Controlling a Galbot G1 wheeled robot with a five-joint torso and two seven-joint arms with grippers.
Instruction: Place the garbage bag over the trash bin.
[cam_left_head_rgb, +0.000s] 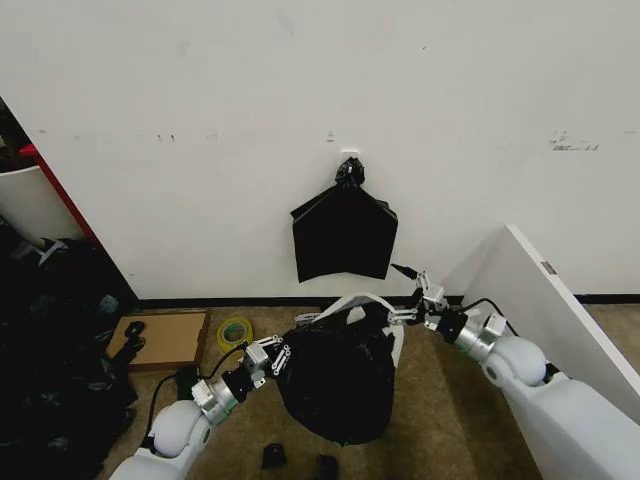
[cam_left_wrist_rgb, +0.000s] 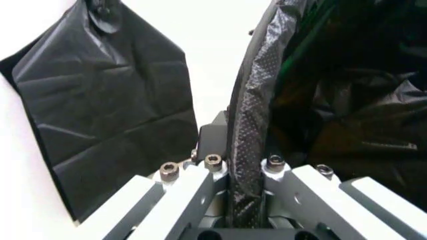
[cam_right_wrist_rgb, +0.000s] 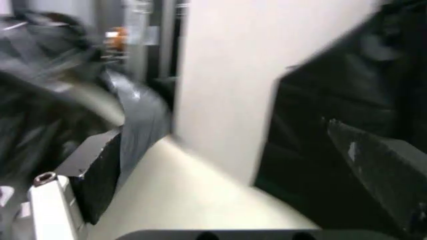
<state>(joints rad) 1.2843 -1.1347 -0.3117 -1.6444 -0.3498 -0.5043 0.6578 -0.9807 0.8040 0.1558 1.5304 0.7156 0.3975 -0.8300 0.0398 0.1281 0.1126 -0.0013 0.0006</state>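
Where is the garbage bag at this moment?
In the head view the garbage bag is draped over the trash bin at the centre, below the flat black bag on the wall, between the left gripper and the right gripper.

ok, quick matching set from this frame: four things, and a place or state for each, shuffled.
Things:
1. garbage bag
2. flat black bag
3. tape roll
4. left gripper

Places/states:
A. hanging on the wall
B. on the floor beside the cardboard box
C. draped over the trash bin
D. clamped on the bag's edge

Pairs: 1-C, 2-A, 3-B, 4-D
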